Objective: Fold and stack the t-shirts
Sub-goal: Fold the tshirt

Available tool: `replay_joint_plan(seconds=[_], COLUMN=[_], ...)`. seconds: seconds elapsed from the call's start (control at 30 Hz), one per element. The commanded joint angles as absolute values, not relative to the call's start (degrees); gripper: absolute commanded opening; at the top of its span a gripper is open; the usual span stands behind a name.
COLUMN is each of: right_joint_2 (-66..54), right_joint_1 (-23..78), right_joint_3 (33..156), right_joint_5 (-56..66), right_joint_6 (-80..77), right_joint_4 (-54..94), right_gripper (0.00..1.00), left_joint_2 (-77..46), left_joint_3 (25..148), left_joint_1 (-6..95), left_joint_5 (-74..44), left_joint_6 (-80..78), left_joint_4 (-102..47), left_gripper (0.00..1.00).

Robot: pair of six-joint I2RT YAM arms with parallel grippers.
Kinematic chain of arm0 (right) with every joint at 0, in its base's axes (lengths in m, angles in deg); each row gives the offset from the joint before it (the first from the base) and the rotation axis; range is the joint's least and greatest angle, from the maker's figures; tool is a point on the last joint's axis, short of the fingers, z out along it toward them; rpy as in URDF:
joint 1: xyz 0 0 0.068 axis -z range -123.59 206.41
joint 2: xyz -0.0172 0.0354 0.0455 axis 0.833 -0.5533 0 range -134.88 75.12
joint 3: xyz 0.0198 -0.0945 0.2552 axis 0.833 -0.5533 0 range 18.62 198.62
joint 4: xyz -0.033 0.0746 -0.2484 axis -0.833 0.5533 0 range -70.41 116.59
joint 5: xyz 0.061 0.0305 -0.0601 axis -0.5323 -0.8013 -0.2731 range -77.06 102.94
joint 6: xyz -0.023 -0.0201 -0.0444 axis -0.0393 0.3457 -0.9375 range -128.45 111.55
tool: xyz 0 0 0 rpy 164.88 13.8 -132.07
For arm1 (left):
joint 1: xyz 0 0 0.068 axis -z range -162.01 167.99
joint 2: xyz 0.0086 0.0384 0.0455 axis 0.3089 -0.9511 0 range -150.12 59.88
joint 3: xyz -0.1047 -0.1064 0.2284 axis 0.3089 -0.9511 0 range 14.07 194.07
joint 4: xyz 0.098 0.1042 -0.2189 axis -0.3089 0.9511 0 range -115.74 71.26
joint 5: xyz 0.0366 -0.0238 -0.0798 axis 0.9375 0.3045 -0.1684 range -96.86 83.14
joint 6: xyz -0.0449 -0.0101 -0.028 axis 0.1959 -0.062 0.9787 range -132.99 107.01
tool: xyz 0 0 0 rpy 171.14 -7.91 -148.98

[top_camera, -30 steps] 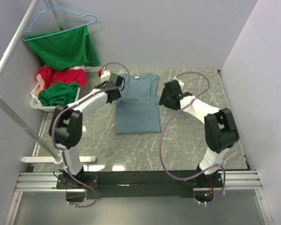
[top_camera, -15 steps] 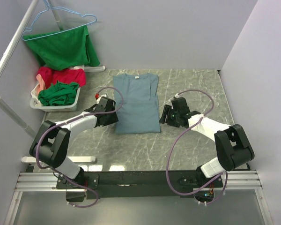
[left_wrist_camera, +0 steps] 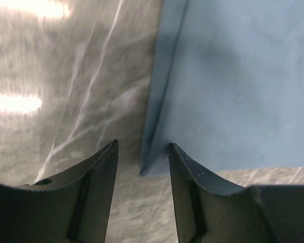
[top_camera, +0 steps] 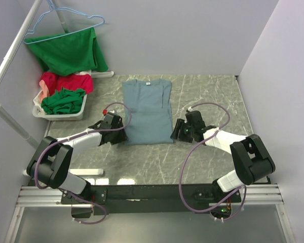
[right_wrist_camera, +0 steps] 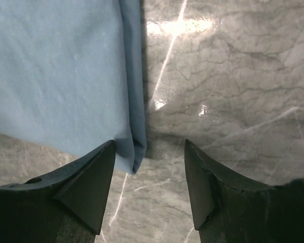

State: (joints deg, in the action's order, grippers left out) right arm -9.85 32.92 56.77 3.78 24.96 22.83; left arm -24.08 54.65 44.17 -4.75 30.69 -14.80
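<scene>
While left fingers (left_wrist_camera: 93, 187) and right fingers (right_wrist_camera: 86, 182) stand spread, grey-blue t-shirt (top_camera: 148, 114) near corners lie between each pair.

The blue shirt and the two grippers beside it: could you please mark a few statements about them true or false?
1. The blue shirt lies flat on the table, collar away from the arms. True.
2. The left gripper is shut on the shirt. False: its fingers stand open around the near left corner.
3. The right gripper is open at the near right corner. True.
4. The hanging shirt is red. False: a green shirt hangs on the hanger.
</scene>
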Motion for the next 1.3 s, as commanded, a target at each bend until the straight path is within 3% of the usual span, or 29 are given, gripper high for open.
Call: replay_joint_plan(seconds=[0.0, 0.47, 0.67, 0.73, 0.77, 0.9, 1.27], right_joint_2=[-9.4, -12.3, -14.5, -15.0, -15.1, -13.6, 0.6], right_joint_1=[32.3, 30.5, 29.7, 29.5, 29.4, 29.1, 25.1], right_joint_3=[56.1, 55.9, 55.0, 54.8, 54.7, 53.9, 45.2], right_joint_5=[2.5, -0.5, -1.1, -1.0, -0.9, -0.1, 1.3], right_joint_6=[25.7, 27.4, 28.2, 28.3, 28.5, 28.6, 30.6], right_joint_4=[19.7, 17.4, 16.0, 15.9, 16.1, 17.1, 20.7], right_gripper=[0.63, 0.48, 0.24, 0.0, 0.0, 0.0, 0.0], left_joint_2=[-23.3, -26.3, -25.3, -24.8, -24.6, -23.1, -14.6], left_joint_3=[52.7, 51.9, 51.1, 50.5, 50.2, 48.9, 45.7], left_joint_1=[44.6, 44.7, 46.6, 47.1, 47.6, 49.1, 60.2], left_joint_5=[-6.4, -9.0, -9.1, -9.1, -9.1, -8.6, -1.8], left_joint_6=[31.6, 32.0, 31.9, 32.0, 32.1, 32.7, 41.3], left_joint_4=[-17.0, -19.8, -17.7, -17.1, -17.0, -16.0, -8.1], left_gripper=[0.49, 0.44, 0.4, 0.36, 0.34, 0.01, 0.01])
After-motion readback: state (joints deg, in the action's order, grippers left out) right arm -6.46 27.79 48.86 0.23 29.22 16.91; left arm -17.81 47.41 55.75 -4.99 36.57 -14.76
